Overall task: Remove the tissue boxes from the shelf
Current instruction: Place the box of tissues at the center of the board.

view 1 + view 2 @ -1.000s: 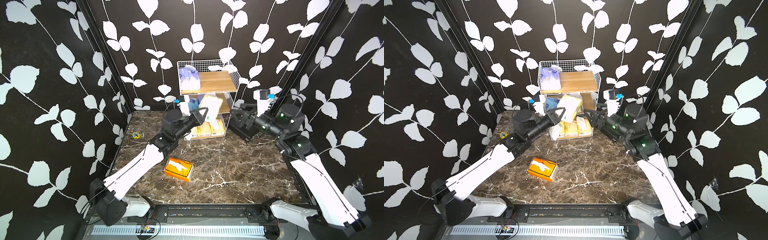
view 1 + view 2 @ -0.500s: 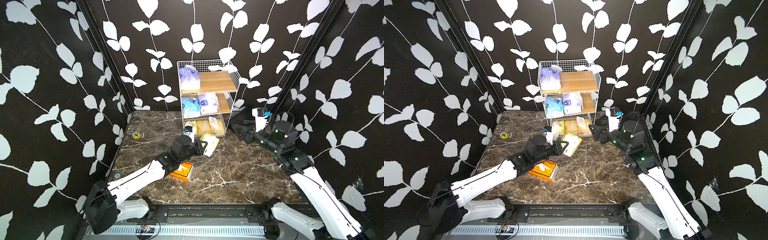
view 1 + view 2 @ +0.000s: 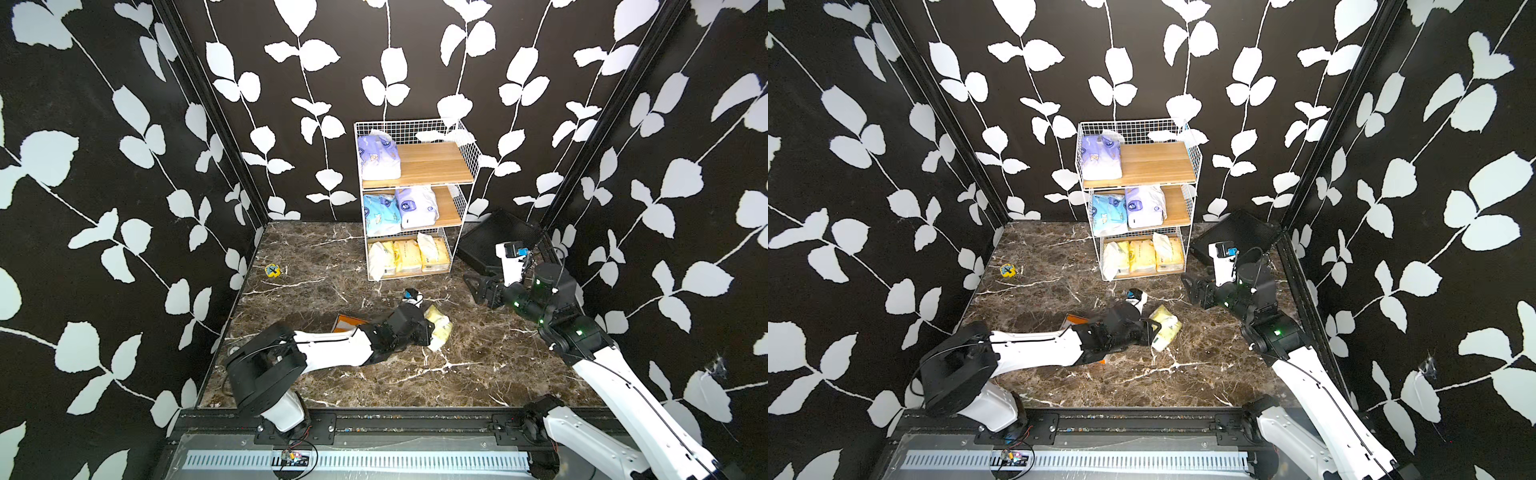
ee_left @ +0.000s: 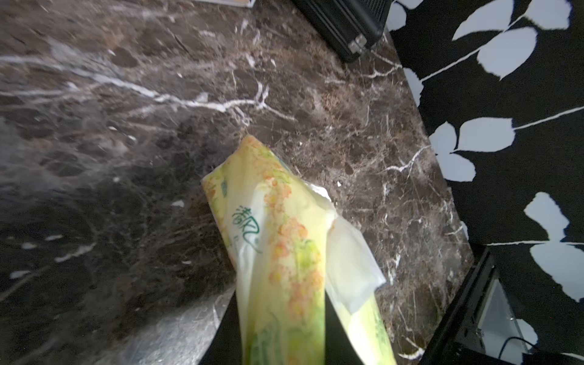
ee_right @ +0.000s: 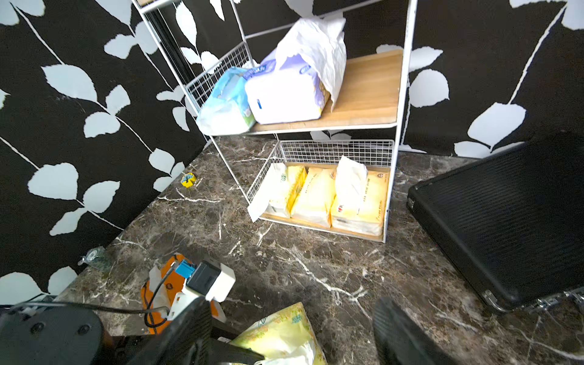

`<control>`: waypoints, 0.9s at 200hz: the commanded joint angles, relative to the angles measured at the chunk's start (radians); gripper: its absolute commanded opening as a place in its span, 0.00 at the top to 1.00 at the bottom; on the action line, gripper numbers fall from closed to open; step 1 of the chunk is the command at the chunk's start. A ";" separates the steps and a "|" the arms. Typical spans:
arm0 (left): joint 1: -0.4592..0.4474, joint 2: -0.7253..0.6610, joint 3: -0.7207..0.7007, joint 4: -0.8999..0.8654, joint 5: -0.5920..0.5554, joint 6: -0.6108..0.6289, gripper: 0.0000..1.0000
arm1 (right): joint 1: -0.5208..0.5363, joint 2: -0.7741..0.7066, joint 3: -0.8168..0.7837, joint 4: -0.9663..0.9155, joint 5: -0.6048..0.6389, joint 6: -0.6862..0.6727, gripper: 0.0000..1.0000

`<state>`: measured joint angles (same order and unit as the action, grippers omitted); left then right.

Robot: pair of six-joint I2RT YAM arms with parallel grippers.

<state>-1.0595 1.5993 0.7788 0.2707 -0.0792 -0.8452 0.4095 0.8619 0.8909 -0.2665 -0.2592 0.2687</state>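
1. Starting at the left gripper, the jaws are seen clamped on one end of a yellow-green tissue pack. The pack is held low over the marble counter; whether it touches cannot be told.
2. An orange box is seen lying on the counter, partly hidden under the left arm.
3. The right gripper is held with its jaws wide apart and nothing between them, near the front of the shelf.
4. Six packs are counted on the shelf:
   - a lavender pack on the top tier;
   - a light blue pack and a lavender-and-white pack side by side on the middle tier;
   - three pale yellow packs on the bottom tier.
5. A black ribbed case is seen just beside the shelf, behind the right gripper.
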 commanded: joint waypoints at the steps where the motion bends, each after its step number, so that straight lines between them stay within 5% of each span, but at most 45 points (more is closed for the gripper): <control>1: -0.009 0.027 0.000 0.112 -0.045 -0.029 0.79 | -0.004 -0.027 -0.034 0.016 0.029 -0.025 0.19; 37: -0.022 0.044 0.049 0.008 -0.086 -0.012 0.66 | -0.004 -0.041 -0.056 0.012 0.041 -0.029 0.17; 61: -0.030 0.001 0.091 -0.117 -0.139 0.033 0.22 | -0.004 -0.046 -0.063 0.014 0.040 -0.026 0.16; 81: -0.031 -0.060 0.098 -0.175 -0.186 0.061 0.02 | -0.005 -0.047 -0.060 0.018 0.043 -0.022 0.15; 148: -0.026 -0.314 0.134 -0.488 -0.430 0.149 0.01 | 0.001 0.015 -0.081 0.115 -0.066 0.097 0.19; 180: 0.045 -0.540 0.021 -0.542 -0.462 0.145 0.01 | 0.128 0.091 -0.117 0.178 0.035 0.131 0.24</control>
<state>-1.0637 1.2060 0.8768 -0.1608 -0.4572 -0.7212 0.4427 0.9009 0.8124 -0.1764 -0.2741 0.3538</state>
